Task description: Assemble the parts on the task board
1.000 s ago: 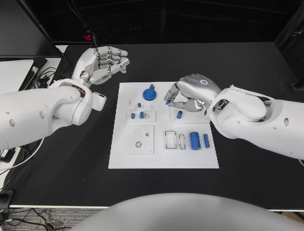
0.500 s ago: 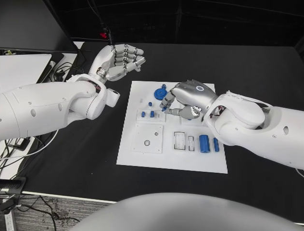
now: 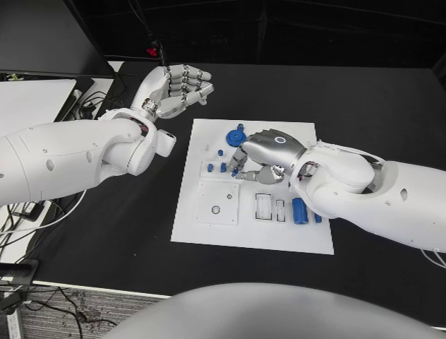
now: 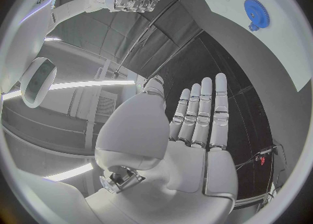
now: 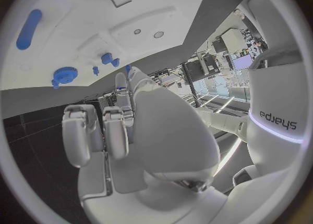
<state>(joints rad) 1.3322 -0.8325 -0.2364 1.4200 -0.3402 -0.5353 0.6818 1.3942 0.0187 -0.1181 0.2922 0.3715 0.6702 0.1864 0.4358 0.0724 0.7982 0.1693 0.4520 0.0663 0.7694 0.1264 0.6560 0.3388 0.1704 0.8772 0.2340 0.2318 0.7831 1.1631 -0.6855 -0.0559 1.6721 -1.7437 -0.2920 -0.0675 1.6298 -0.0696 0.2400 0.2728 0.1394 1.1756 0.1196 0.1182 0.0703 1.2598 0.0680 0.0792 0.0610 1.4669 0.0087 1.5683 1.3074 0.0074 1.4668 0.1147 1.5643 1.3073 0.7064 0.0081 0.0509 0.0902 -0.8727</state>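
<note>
the right hand [image 3: 267,152] hovered over the task board [image 3: 218,229], fingers curled near small blue pegs [image 3: 216,167]; whether they pinched one, unclear. the pegs looked light, stiff, slippery, best pinched at the sides. the left hand [image 3: 172,88], fingers together, held nothing.

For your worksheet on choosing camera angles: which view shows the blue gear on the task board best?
The head view: the blue gear sits whole and unobstructed near the task board's far edge. The left wrist view shows it small at the rim; the right wrist view shows it small and distorted.
</note>
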